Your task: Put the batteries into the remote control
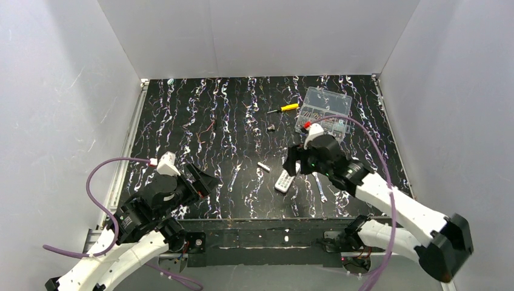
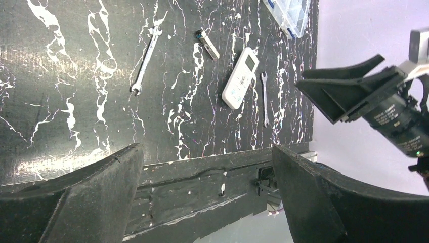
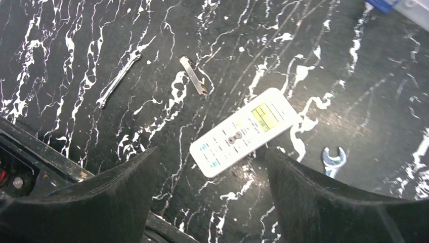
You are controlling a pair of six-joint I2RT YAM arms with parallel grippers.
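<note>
The white remote control (image 1: 283, 180) lies face up on the black marbled table, buttons and a small greenish screen showing. It also shows in the right wrist view (image 3: 245, 131) and the left wrist view (image 2: 240, 78). My right gripper (image 1: 292, 161) is open and empty, hovering above the remote's far end. My left gripper (image 1: 204, 179) is open and empty over the table's near left edge (image 2: 207, 174), well left of the remote. No orange batteries show in any view.
A pale silvery stub (image 1: 263, 166) lies just left of the remote. A small wrench (image 1: 320, 188) lies to its right, a longer wrench (image 3: 119, 80) further left. A yellow-handled screwdriver (image 1: 283, 108) and a clear compartment box (image 1: 324, 112) sit at the back.
</note>
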